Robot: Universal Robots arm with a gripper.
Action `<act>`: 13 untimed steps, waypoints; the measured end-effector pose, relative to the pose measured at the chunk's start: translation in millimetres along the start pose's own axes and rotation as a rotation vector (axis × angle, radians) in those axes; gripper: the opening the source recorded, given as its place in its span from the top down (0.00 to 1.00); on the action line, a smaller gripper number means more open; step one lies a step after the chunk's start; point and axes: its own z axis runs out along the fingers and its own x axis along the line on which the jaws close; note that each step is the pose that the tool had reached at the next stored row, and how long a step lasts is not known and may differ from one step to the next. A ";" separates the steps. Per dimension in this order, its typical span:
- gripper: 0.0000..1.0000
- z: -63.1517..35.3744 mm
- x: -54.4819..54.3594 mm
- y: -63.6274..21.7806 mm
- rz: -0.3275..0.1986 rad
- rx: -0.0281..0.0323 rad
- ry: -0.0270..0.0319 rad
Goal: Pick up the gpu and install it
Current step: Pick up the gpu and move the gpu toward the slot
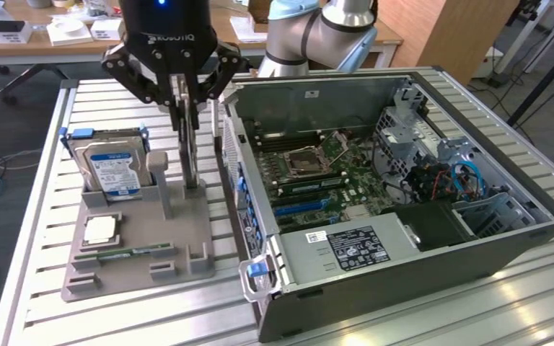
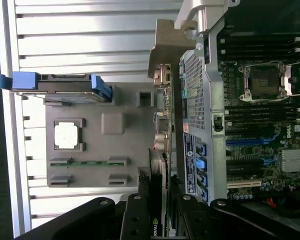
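claw (image 1: 188, 121) is clenched on the top edge of the gpu (image 1: 191, 162), which stands upright straight below it. under the claw sits a grey holder (image 1: 133, 231), with the open computer case (image 1: 402, 274) just beside.

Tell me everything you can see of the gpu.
The gpu is a thin, dark, flat card standing upright on edge. Its lower end is at the grey tray, between the hard drive and the open case. From the wrist it is seen edge-on, with a bare metal bracket at its far end. The hand is closed on its upper part, one finger on each face. Whether it sits in the tray or hangs just clear cannot be told.
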 end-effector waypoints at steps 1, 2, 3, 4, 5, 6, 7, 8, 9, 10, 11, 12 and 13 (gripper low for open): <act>0.74 -1.6 0.0 0.1 0.000 0.0000 -0.0003; 0.74 -2.6 -0.1 0.1 0.000 -0.0001 -0.0005; 0.74 -2.8 -0.1 0.1 0.000 -0.0002 -0.0006; 0.74 -2.8 -0.1 0.1 0.000 -0.0002 -0.0006; 0.74 -2.8 -0.1 0.1 0.000 -0.0002 -0.0006; 0.74 -2.8 -0.1 0.2 0.000 -0.0001 -0.0006; 0.74 -2.9 -0.1 0.2 0.000 0.0000 -0.0005; 0.74 -3.0 -0.5 0.2 0.000 0.0001 -0.0003; 0.74 -3.0 -1.2 0.3 0.000 0.0002 -0.0003; 0.74 -2.9 -2.4 0.4 0.000 0.0001 -0.0003; 0.74 -2.7 -4.1 0.4 0.000 0.0000 -0.0005; 0.74 -2.7 -6.2 0.6 0.000 0.0000 -0.0004; 0.74 -2.6 -8.9 0.8 0.000 0.0000 -0.0004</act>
